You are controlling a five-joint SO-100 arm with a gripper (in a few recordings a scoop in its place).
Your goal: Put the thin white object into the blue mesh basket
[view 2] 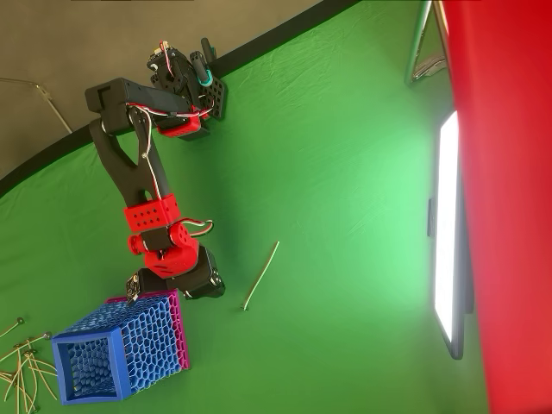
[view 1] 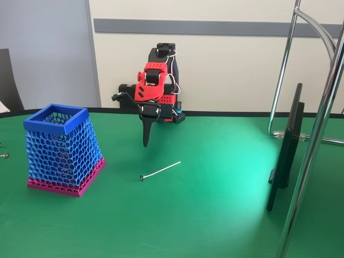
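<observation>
Green table (view 1: pixel 215 215) holds the thin white object (view 1: pixel 160 171), lying flat beside the blue mesh basket (view 1: pixel 63 150). It looks light, stiff and easy to snap; pinching its middle seems best. Above it hangs the gripper (view 1: pixel 145 137), empty, though whether its jaws are open is unclear.

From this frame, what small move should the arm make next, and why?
Probably shift the pincer toward the thin white object and lower over its middle. The stick lies flat on the green table, untouched, while the pincer hangs above the cloth between it and the blue mesh basket. Whether it is open is unclear.
</observation>
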